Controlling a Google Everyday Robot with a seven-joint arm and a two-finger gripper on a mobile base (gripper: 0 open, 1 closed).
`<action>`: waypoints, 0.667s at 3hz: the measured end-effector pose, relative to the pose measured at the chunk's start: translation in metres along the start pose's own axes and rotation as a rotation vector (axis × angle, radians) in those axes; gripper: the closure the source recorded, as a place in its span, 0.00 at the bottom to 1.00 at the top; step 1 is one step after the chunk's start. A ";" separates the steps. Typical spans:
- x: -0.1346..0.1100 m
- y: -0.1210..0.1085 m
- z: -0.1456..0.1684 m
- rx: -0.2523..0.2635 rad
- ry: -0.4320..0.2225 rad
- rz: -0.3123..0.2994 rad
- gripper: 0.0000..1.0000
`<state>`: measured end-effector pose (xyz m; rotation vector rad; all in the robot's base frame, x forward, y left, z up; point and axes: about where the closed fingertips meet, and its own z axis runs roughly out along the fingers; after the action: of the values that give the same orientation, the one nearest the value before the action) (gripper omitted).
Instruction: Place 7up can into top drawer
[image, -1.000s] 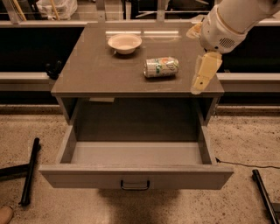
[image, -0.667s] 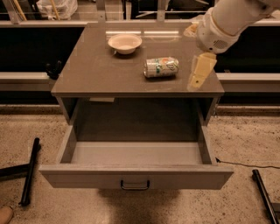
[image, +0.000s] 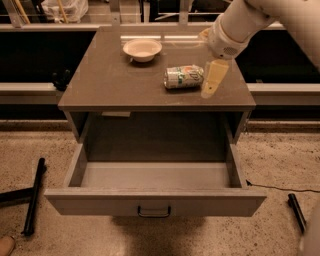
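Note:
The 7up can (image: 183, 77) lies on its side on the brown cabinet top (image: 110, 85), right of centre. The top drawer (image: 155, 201) is pulled fully open below, its pale grey inside bare, with a dark handle (image: 154, 213) on its front panel. My gripper (image: 213, 80) hangs from the white arm at the upper right, just right of the can and a little above the cabinet top, not touching the can. Both pale yellow fingers show.
A cream round bowl (image: 142, 49) sits at the back of the cabinet top. Dark bars lie on the speckled floor at the left (image: 34, 197) and right (image: 297, 212). A thin cable (image: 280, 188) runs along the floor at the right.
My gripper has moved left and slightly back, closer to the can's right end. The can, bowl and drawer have not moved.

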<state>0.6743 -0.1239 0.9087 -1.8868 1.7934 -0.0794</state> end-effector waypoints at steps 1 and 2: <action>-0.003 -0.011 0.019 -0.012 0.003 -0.012 0.00; -0.002 -0.019 0.040 -0.038 0.014 -0.015 0.00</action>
<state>0.7073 -0.1094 0.8824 -1.9309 1.8018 -0.0641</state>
